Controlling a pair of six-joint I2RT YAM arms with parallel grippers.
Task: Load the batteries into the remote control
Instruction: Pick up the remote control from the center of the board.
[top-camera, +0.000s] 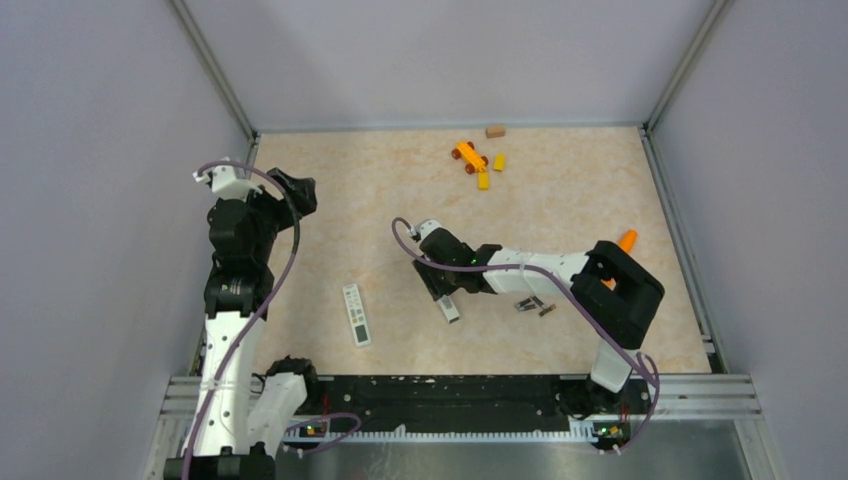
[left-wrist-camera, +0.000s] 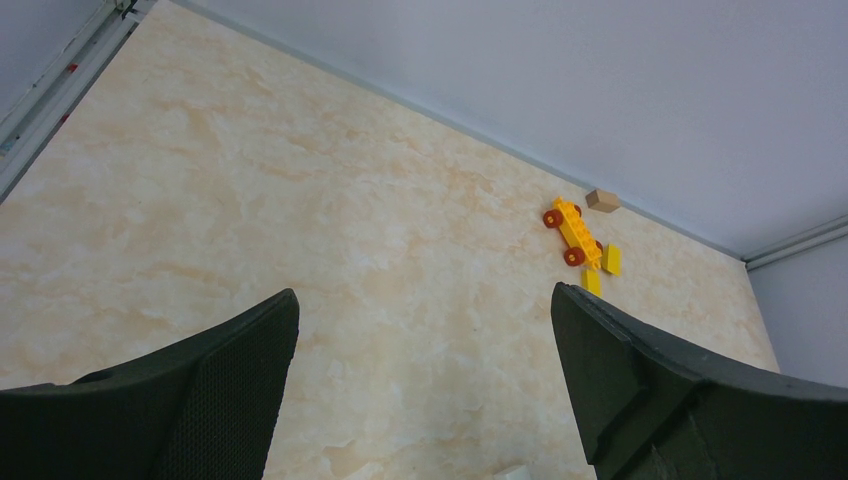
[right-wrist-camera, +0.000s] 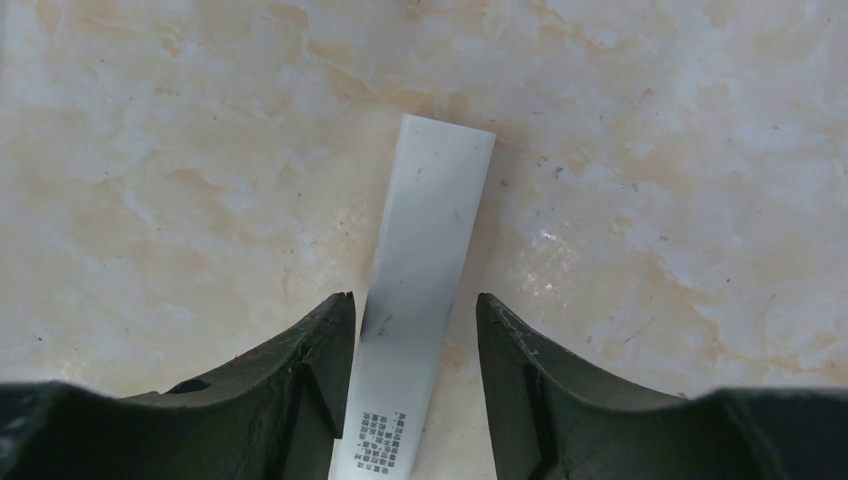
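- My right gripper (right-wrist-camera: 415, 303) is about half open around the back cover (right-wrist-camera: 432, 230), which lies flat on the table (right-wrist-camera: 150, 150). One finger (right-wrist-camera: 325, 345) touches its edge and the other stands just beside it.
- My left gripper (left-wrist-camera: 425, 300) is wide open and holds nothing.
- The remote control (top-camera: 356, 314) lies left of the cover, and the batteries (top-camera: 533, 305) lie to its right.
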